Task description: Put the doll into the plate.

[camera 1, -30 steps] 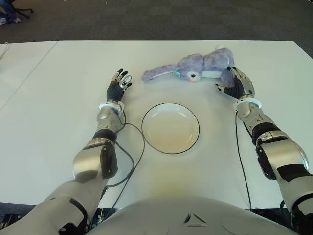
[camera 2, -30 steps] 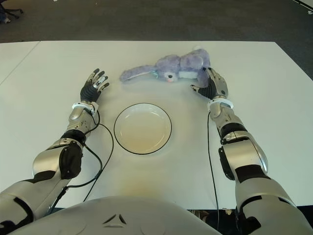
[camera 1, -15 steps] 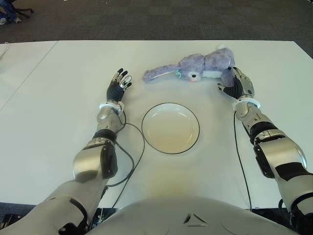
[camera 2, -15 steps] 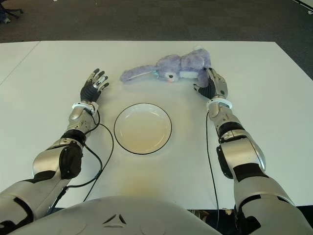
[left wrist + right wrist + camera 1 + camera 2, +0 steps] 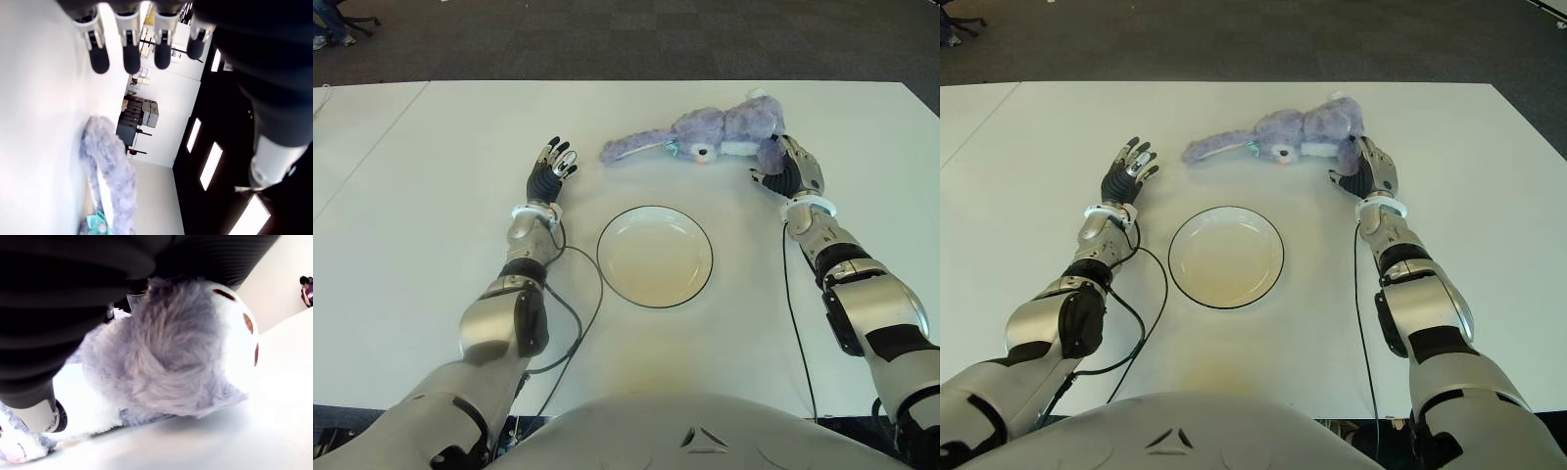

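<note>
A purple plush bunny doll lies on its side at the far part of the white table, with one long ear stretched to the left. The white plate with a dark rim sits nearer me, in the middle, with nothing in it. My right hand is against the doll's right end, fingers over its leg and thumb spread apart. In the right wrist view the doll's foot fills the frame beside the thumb. My left hand shows open, left of the ear tip, with straight fingers.
A black cable loops on the table from my left arm, close to the plate's left rim. Another cable runs along my right forearm. A second white table adjoins on the left. Dark floor lies beyond the far edge.
My right thumb has closed in slightly toward the doll's leg, and the doll has shifted a touch to the right. The left hand and the plate have not moved.
</note>
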Controlling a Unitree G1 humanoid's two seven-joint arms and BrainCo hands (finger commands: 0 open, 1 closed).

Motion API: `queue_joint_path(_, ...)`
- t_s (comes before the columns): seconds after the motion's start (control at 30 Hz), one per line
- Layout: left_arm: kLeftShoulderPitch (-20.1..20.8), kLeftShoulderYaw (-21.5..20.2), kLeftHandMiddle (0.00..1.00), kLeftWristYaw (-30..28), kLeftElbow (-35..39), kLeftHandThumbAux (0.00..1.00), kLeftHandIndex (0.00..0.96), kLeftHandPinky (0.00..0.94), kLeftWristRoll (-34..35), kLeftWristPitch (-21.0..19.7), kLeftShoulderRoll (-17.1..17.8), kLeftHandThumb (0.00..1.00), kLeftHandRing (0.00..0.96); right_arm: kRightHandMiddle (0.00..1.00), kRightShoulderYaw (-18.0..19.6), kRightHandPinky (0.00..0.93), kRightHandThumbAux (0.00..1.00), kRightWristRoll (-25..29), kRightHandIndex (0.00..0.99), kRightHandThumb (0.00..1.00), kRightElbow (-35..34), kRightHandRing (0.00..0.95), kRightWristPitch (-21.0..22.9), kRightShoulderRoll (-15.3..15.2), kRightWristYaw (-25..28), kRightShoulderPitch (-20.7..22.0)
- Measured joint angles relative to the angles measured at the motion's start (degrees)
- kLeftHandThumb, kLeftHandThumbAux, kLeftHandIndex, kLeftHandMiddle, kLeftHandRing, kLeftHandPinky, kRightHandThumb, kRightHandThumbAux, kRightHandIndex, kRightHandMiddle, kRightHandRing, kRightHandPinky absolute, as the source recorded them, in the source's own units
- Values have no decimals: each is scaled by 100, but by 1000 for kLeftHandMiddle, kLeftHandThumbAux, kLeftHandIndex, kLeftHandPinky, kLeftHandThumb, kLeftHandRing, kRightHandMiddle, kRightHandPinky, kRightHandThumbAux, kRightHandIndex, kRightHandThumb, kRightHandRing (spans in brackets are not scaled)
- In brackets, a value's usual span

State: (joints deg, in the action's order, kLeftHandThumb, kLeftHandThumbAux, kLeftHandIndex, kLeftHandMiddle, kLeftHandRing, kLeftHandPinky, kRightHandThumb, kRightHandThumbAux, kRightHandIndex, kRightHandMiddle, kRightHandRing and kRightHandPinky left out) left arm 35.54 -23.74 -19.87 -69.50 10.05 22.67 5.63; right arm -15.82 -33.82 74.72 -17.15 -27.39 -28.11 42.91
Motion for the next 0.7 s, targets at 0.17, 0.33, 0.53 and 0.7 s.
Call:
queue_joint_path(0.17,0,1,105,0,0,672,69,150,0,0,0,0,118,245,29,376,718,26,411,676,19,309,0,-87,20,0)
queue_joint_path(0.33,0,-1,119,0,0,677,70,165,2,0,0,0,131,497,213,584,718,214,423,682,101,536,3,-185,230,0)
queue_joint_path(0.53,0,-7,133,0,0,664,72,167,4,0,1,0,143,663,678,727,719,670,428,683,132,708,63,-262,580,16)
queue_joint_path(0.7,0,-9,145,0,0,654,76,179,5,0,2,0,152,748,1120,796,718,1109,434,684,140,782,228,-258,770,18)
